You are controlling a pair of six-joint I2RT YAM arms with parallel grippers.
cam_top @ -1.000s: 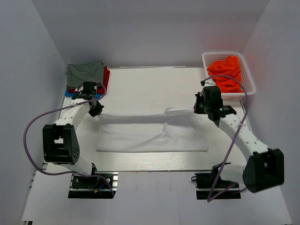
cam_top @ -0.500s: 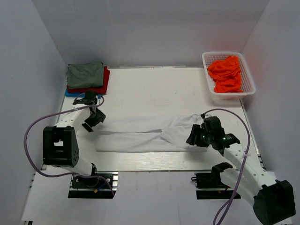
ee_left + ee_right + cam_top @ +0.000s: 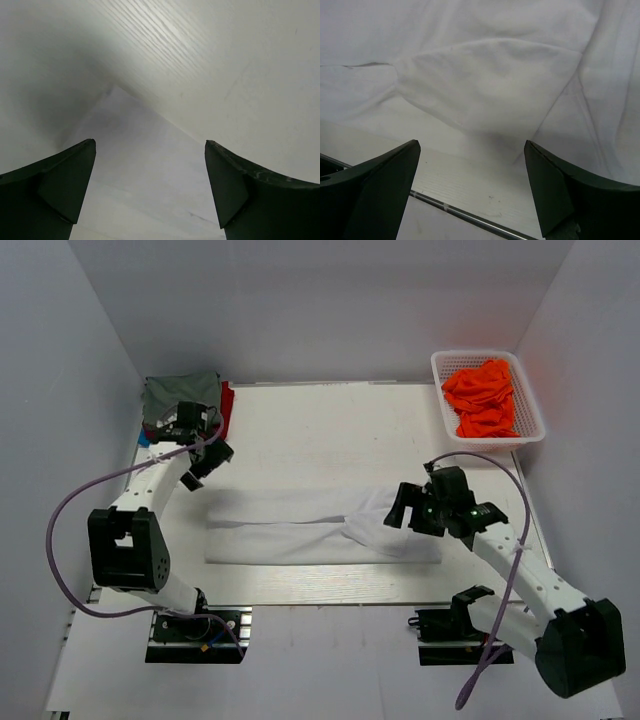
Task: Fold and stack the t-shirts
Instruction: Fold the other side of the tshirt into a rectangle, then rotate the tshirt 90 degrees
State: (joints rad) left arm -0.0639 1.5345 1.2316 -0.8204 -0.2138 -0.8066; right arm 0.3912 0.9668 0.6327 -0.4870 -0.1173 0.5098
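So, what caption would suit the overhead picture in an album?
Left gripper and right gripper, both open, at either end of the part-folded white t-shirt.

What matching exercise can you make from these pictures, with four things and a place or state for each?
Things:
1. white shirt
2. orange shirt
3. grey shirt
4. right gripper

Places or states:
A. inside the basket
B. on top of a red shirt, far left corner
C. lying in the middle of the table
D. open, above the white shirt

Pairs: 1-C, 2-A, 3-B, 4-D
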